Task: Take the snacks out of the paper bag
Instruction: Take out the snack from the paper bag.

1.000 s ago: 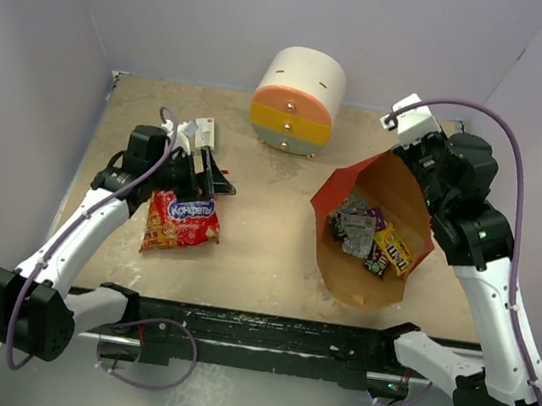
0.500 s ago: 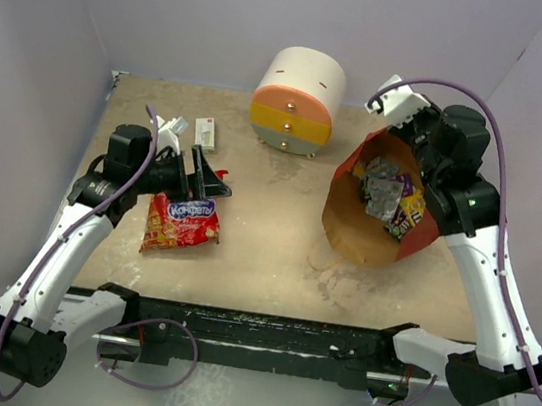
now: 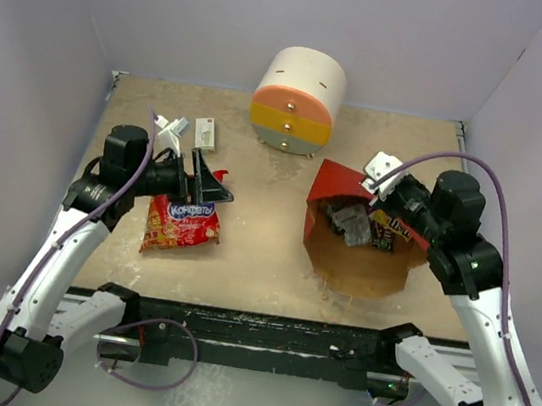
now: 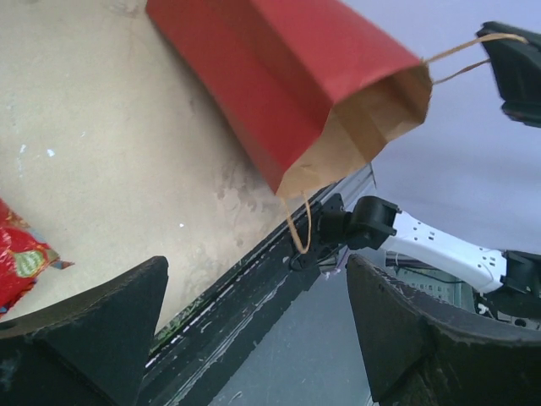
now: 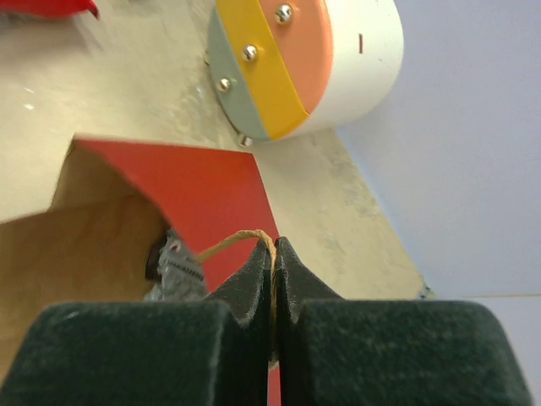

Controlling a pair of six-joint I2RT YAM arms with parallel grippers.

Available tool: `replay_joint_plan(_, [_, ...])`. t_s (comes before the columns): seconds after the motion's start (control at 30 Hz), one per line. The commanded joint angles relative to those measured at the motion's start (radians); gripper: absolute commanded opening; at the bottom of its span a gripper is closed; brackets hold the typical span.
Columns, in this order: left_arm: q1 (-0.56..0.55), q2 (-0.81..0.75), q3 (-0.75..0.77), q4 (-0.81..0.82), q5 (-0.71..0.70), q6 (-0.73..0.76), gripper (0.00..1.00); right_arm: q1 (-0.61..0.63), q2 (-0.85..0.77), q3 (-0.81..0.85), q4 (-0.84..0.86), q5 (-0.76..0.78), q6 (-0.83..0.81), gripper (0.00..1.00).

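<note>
Right wrist view: your right tool point(image 5: 273, 254) has its two fingers pressed together, pinching the thin twisted handle point(image 5: 230, 242) of the paper bag point(image 5: 203, 182). The loop arches out to the left of the fingertips. Just under it the bag's red outside and brown kraft inside show, with a silver wrapper point(image 5: 173, 271) at the mouth. Beyond the bag the round drawer unit point(image 5: 338, 59) stands near the back of the bench point(image 5: 127, 93). From the top external view, the right tool point(image 3: 386, 187) holds the bag at its far right rim. The bag point(image 3: 339, 184) is tipped so its open mouth faces up and toward the near edge. The silver wrappers point(image 3: 349, 219), a yellow wrapper point(image 3: 394, 223) and a dark brown wrapper point(image 3: 381, 241) lie inside it. Your left tool point(image 3: 206, 179) is well apart from the bag on the left side, its fingers spread wide and gripping nothing. It hovers high above the far edge of the red chip bag point(image 3: 180, 223), which lies flat on the bench outside the paper bag. A small white-green box point(image 3: 204, 133) lies farther back.
</note>
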Motion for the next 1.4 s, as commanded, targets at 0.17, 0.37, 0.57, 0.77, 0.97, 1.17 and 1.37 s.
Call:
replay_joint_plan(0.17, [-0.330, -0.087, -0.043, 0.268, -0.190, -0.137, 0.87, 0.002, 0.011, -0.009, 0.150, -0.106, 0.428, 0.00])
replay_joint_plan(0.37, [-0.680, -0.007, 0.001, 0.363, -0.504, -0.057, 0.88, 0.002, 0.061, 0.016, 0.090, -0.095, 0.470, 0.00])
replay_joint_plan(0.57, [-1.073, 0.315, 0.231, 0.284, -0.900, 0.250, 0.84, 0.002, 0.065, 0.042, 0.090, -0.087, 0.487, 0.00])
replay_joint_plan(0.77, [-1.187, 0.632, 0.355, 0.339, -1.117, 0.424, 0.61, 0.002, 0.068, 0.062, 0.102, -0.070, 0.558, 0.00])
replay_joint_plan(0.97, [-1.163, 0.808, 0.366, 0.540, -1.138, 0.487, 0.46, 0.002, 0.070, 0.070, 0.115, -0.050, 0.619, 0.00])
replay_joint_plan(1.17, [-1.085, 0.952, 0.409, 0.563, -1.172, 0.434, 0.27, 0.002, 0.080, 0.096, 0.070, -0.044, 0.594, 0.00])
replay_joint_plan(1.37, [-1.082, 1.017, 0.380, 0.682, -1.215, 0.433, 0.38, 0.002, 0.093, 0.110, 0.062, -0.057, 0.570, 0.00])
